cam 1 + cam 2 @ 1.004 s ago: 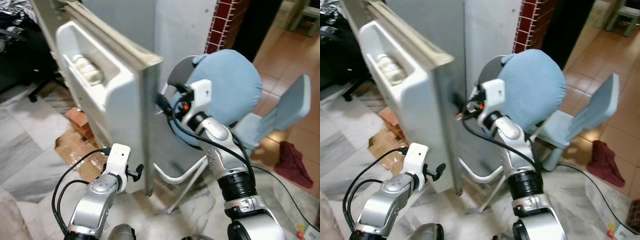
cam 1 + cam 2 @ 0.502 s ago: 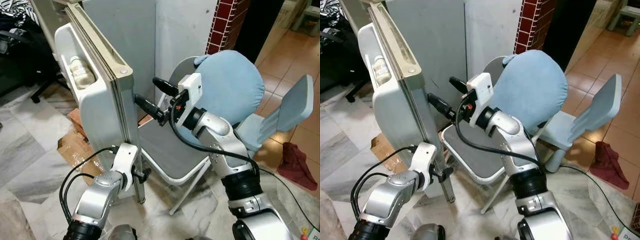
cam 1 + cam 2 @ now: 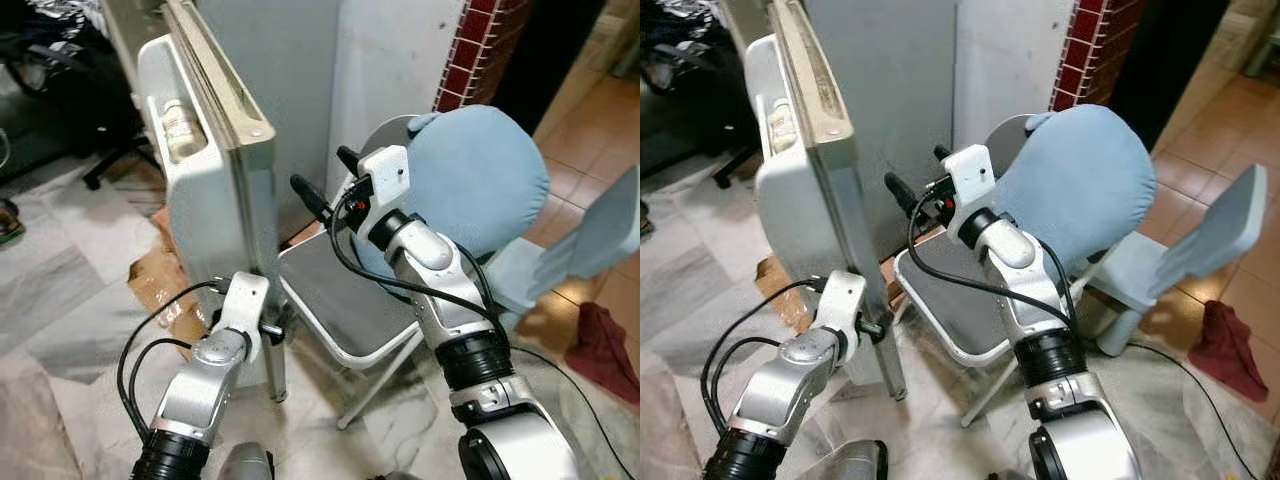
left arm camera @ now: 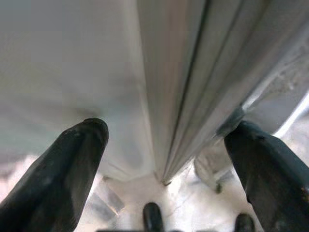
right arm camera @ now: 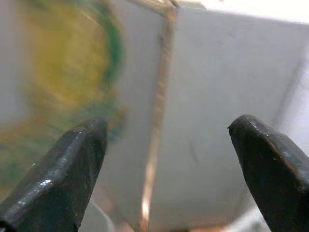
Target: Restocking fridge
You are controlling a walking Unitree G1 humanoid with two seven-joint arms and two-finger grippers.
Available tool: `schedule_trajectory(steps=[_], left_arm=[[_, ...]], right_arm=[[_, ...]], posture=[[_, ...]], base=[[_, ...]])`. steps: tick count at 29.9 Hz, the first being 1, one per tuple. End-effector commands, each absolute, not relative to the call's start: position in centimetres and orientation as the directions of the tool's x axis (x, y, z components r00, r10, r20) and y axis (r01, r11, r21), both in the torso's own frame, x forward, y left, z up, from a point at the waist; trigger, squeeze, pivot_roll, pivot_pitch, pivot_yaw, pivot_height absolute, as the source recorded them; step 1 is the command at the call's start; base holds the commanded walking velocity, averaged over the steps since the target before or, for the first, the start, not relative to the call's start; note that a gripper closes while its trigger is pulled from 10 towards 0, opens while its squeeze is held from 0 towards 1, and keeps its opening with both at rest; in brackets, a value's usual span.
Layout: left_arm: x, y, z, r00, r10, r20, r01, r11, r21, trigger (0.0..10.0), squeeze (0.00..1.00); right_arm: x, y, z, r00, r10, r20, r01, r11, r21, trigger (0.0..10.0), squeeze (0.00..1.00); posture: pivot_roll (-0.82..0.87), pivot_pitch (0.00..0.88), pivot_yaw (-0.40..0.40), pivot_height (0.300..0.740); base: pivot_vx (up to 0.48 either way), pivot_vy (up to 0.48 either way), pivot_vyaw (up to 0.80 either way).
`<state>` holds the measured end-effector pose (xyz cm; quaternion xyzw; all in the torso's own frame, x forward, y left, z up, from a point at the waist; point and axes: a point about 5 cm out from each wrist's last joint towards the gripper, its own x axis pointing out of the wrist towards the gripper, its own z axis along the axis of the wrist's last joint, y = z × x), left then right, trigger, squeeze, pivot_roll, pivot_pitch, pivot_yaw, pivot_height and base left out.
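Left eye view: fridge door (image 3: 215, 190) stands open, seen nearly edge-on; it has swung further round than a second ago, when its inner face showed broadly. A bottle (image 3: 181, 127) sits in the upper door shelf; its label is too small to read. The left end effector (image 3: 276, 330) is low at the door's bottom outer edge. The right end effector (image 3: 322, 182), fingers spread apart, hangs just off the door's outer face; half a second ago one finger touched the door edge, now it stands clear. Behind it, a folding chair (image 3: 340, 300) carries a blue cushion (image 3: 480, 185); a blue plastic chair (image 3: 590, 235) stands further right, a red cloth (image 3: 608, 338) on the floor.

Right eye view: same scene; a cardboard piece (image 3: 780, 290) lies on the floor beneath the door.

Left wrist view: fingers (image 4: 63, 169) wide apart, straddling the door's edge without visible contact.

Right wrist view: fingers (image 5: 65, 169) apart before the white fridge side; a blurred yellow-green patch, nothing legible.
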<state>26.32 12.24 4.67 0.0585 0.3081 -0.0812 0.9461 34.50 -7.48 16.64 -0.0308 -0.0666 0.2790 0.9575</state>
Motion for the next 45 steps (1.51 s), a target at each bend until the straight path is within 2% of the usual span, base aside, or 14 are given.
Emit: schedule_trajectory(steps=[1, 5, 9, 20, 26, 36, 42, 43, 45], left_arm=[[27.7, 14.8, 6.3, 0.857, 0.027, -0.514, 0.040, 0.992, 0.119, 10.0, 0.00], [28.1, 15.7, 6.6, 0.873, 0.091, -0.480, -0.027, 0.990, 0.138, 10.0, 0.00], [28.0, 15.7, 6.6, 0.876, 0.112, -0.469, -0.055, 0.989, 0.135, 10.0, 0.00], [27.6, 16.1, 6.4, 0.868, 0.156, -0.471, -0.106, 0.986, 0.131, 10.0, 0.00], [27.5, 16.0, 6.3, 0.867, 0.157, -0.474, -0.107, 0.986, 0.131, 10.0, 0.00], [27.6, 16.0, 6.4, 0.873, 0.148, -0.465, -0.101, 0.987, 0.123, 10.0, 0.00], [27.9, 16.3, 7.1, 0.900, 0.141, -0.413, -0.110, 0.989, 0.099, 10.0, 0.00], [27.9, 16.2, 7.5, 0.921, 0.096, -0.376, -0.075, 0.995, 0.071, 10.0, 0.00], [27.9, 16.2, 7.7, 0.926, 0.092, -0.366, -0.074, 0.995, 0.064, 10.0, 0.00]], right_arm=[[35.1, -8.2, 16.6, 0.872, 0.479, 0.101, -0.468, 0.876, -0.115, 10.0, 0.00], [35.6, -9.7, 15.3, 0.919, 0.393, 0.044, -0.382, 0.911, -0.159, 10.0, 0.00], [35.6, -10.3, 14.3, 0.933, 0.360, 0.011, -0.355, 0.922, -0.156, 10.0, 0.00], [35.6, -9.9, 13.5, 0.924, 0.382, -0.010, -0.379, 0.912, -0.156, 10.0, 0.00], [35.5, -9.1, 13.6, 0.896, 0.444, -0.002, -0.440, 0.888, -0.138, 10.0, 0.00], [35.4, -9.3, 13.3, 0.895, 0.446, -0.005, -0.442, 0.886, -0.139, 10.0, 0.00], [35.1, -9.9, 12.9, 0.900, 0.435, -0.014, -0.433, 0.891, -0.133, 10.0, 0.00], [35.0, -10.2, 12.7, 0.902, 0.431, -0.018, -0.429, 0.894, -0.132, 10.0, 0.00], [34.9, -10.3, 12.6, 0.903, 0.430, -0.019, -0.428, 0.894, -0.132, 10.0, 0.00]], posture=[[0.09, 0.000, 0.019, 0.740], [0.09, 0.000, 0.018, 0.740], [0.09, 0.000, 0.016, 0.740], [0.10, 0.000, 0.009, 0.740], [0.09, 0.000, 0.009, 0.740], [0.09, 0.000, 0.012, 0.740], [0.08, 0.000, 0.011, 0.740], [0.08, 0.000, 0.011, 0.740], [0.07, 0.000, 0.011, 0.740]], base=[[0.000, 0.000, 0.00], [0.000, 0.000, 0.00], [0.000, 0.163, 0.00], [-0.224, 0.373, 0.00], [-0.261, 0.317, 0.00], [-0.279, 0.394, 0.00], [0.000, 0.000, 0.00], [0.000, 0.000, 0.00], [0.000, 0.000, 0.00]])
